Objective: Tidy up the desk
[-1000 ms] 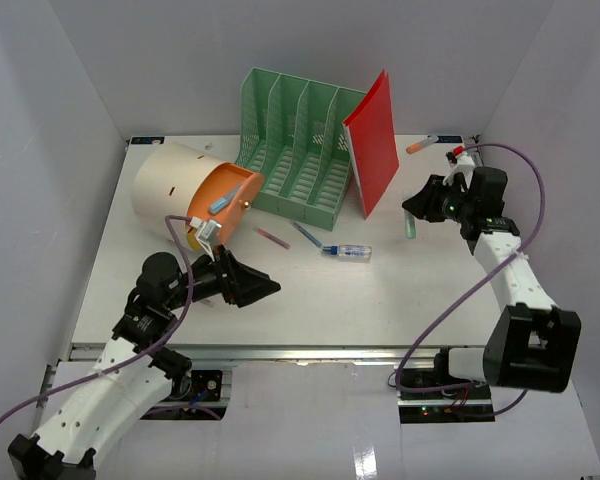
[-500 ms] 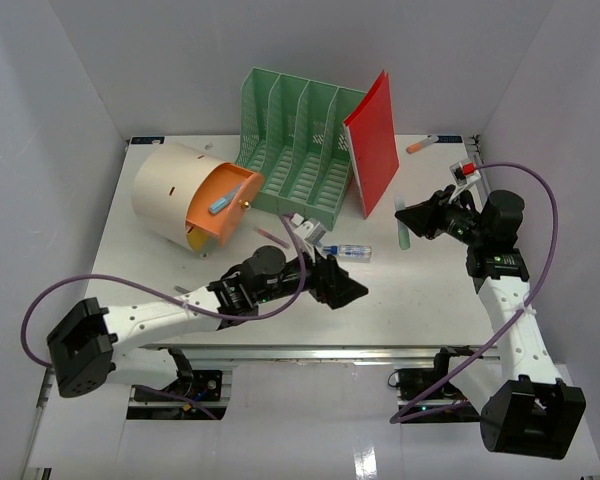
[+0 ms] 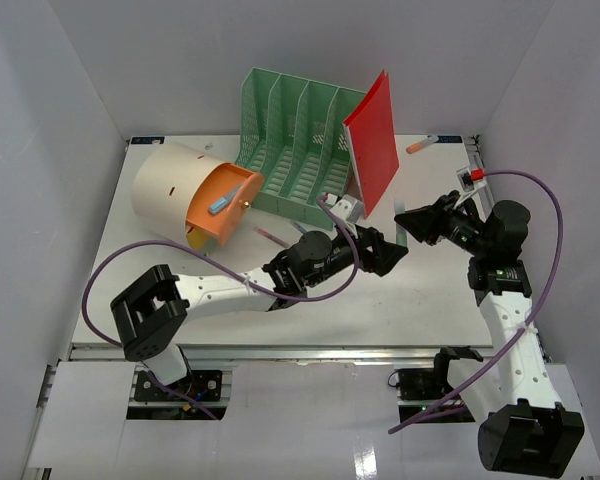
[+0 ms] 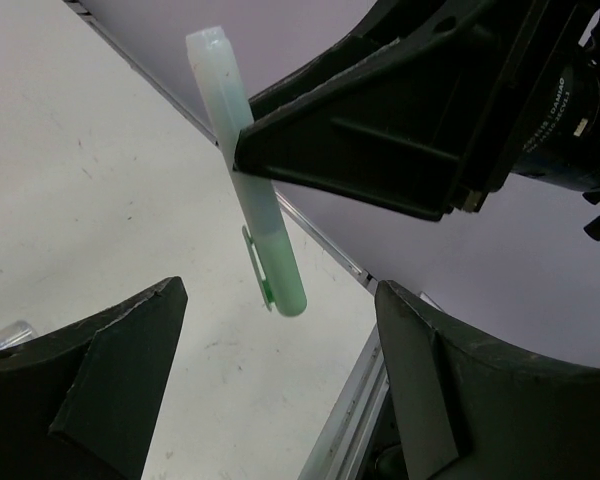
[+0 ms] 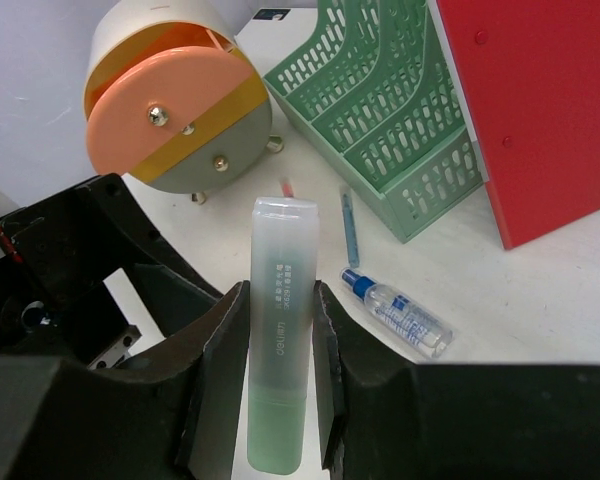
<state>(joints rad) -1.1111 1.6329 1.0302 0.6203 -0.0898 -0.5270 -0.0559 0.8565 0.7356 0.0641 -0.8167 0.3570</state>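
Observation:
The desk (image 3: 180,290) is a wide white tabletop with a metal rail at its edge (image 4: 330,250). My right gripper (image 5: 280,290) is shut on a pale green highlighter (image 5: 280,330), held above the desk's right side. In the left wrist view the highlighter (image 4: 250,210) hangs tilted from the right gripper's black fingers (image 4: 360,130). My left gripper (image 4: 280,300) is open, with a finger on each side of the highlighter's lower end and not touching it. In the top view the left gripper (image 3: 388,254) sits just below the right gripper (image 3: 408,220).
A green file rack (image 3: 295,150) stands at the back with a red folder (image 3: 375,140) leaning on it. A beige cylinder with an orange face (image 3: 195,195) lies at the left. A small spray bottle (image 5: 400,315), a blue pen (image 5: 350,225), a pink pen (image 3: 272,238) and an orange marker (image 3: 421,144) lie loose.
My left arm has swung from beside the cylinder across to the right, up to the held highlighter, and its jaws have narrowed a little. The right gripper has shifted slightly, still holding the highlighter.

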